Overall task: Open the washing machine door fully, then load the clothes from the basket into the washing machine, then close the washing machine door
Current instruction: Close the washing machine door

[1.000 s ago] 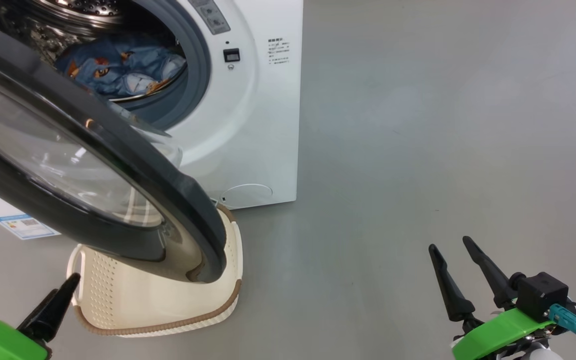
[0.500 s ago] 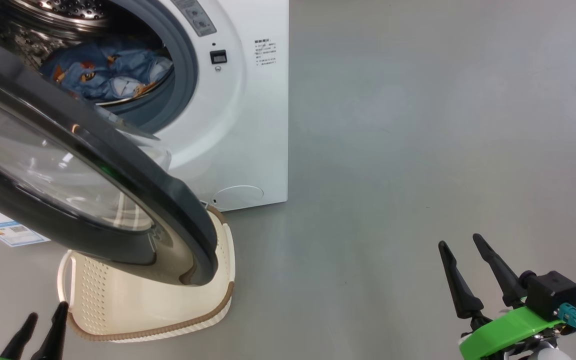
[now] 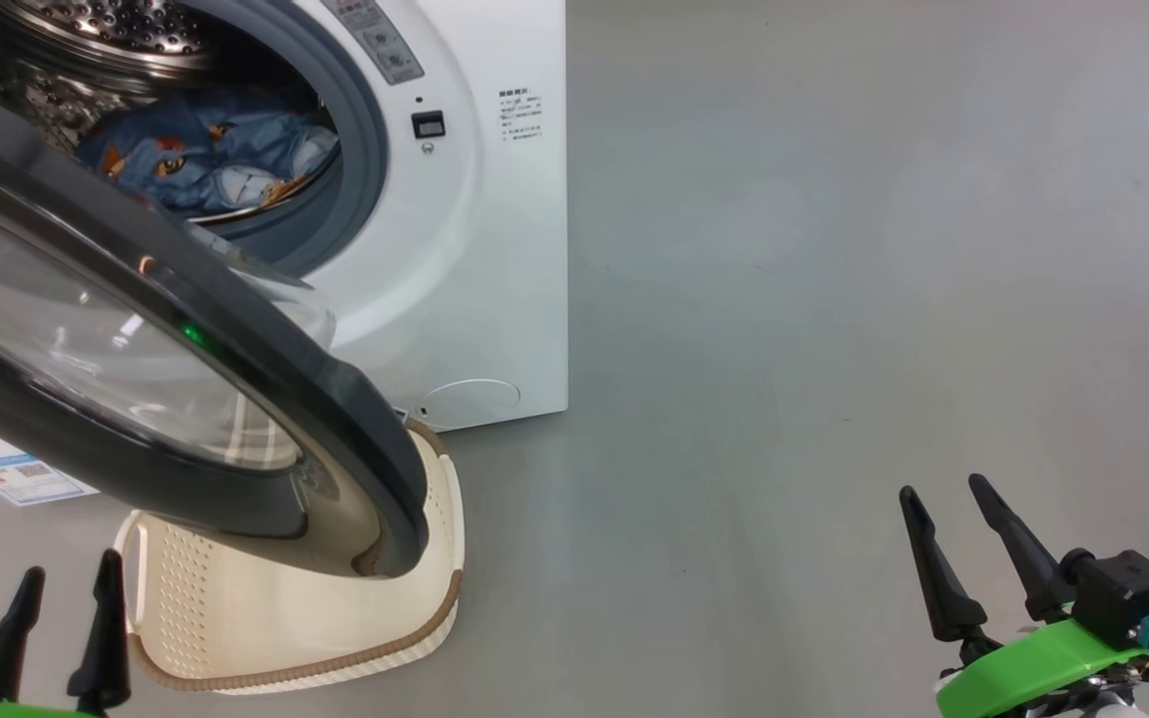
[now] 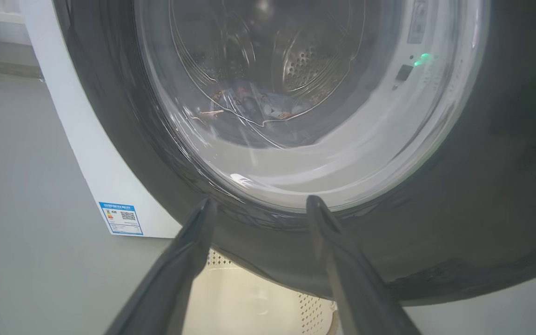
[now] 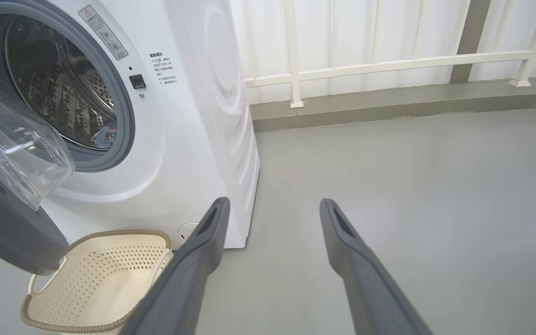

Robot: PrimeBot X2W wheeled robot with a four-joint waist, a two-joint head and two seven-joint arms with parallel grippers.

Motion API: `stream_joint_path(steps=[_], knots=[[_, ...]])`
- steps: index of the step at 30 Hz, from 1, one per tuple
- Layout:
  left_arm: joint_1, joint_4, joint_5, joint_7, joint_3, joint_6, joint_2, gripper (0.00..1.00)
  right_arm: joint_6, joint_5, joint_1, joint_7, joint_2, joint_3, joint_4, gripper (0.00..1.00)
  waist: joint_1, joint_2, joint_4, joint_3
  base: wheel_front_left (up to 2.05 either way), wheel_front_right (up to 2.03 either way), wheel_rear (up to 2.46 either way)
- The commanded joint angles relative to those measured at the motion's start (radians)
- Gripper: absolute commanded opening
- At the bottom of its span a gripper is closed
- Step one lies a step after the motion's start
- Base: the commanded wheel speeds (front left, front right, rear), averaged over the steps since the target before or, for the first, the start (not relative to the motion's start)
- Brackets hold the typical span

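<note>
Clothes [image 3: 210, 160] in drum [image 3: 116, 25], basket [image 3: 195, 598] empty: loading looks done. Left end effector [image 3: 72, 563], jaws apart, faces door [image 3: 265, 339] outer side, likely to push it shut. Right end effector [image 3: 941, 486] apart, empty, parked clear.

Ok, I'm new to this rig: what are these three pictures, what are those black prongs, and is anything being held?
The black prongs are the robot's two grippers, each with two long fingers. The wide picture comes from its head, looking down: left gripper at lower left, right gripper at lower right. The other two come from cameras on each wrist, looking along that gripper's fingers. Both grippers are open and hold nothing. On the floor stands the washing machine with its door swung open; the clothes lie in the drum. The basket sits under the door and looks empty where it shows.
</note>
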Motion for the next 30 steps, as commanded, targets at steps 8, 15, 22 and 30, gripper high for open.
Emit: stream_joint_path(steps=[8,15,22,30], knots=[[0.028,-0.074,0.126,-0.013,0.102,-0.003,-0.040,1.00,0.001,-0.005,0.018,-0.005,-0.013,0.001,-0.028,1.00,0.0000,0.0000,-0.006,-0.001,0.00,0.00,0.00],[0.047,-0.087,0.184,-0.013,0.115,-0.003,-0.076,1.00,0.001,-0.006,0.016,-0.005,-0.009,-0.007,-0.029,1.00,0.0000,0.0000,-0.007,0.007,0.00,0.00,0.00],[0.050,-0.082,0.203,-0.013,0.122,-0.003,-0.095,1.00,0.001,-0.008,0.012,-0.005,-0.006,-0.012,-0.030,1.00,0.0000,0.0000,-0.007,0.012,0.00,0.00,0.00],[0.046,-0.084,0.208,-0.014,0.129,-0.003,-0.103,1.00,0.001,-0.009,0.011,-0.005,-0.005,-0.016,-0.030,1.00,0.0000,0.0000,-0.004,0.014,0.00,0.00,0.00]])
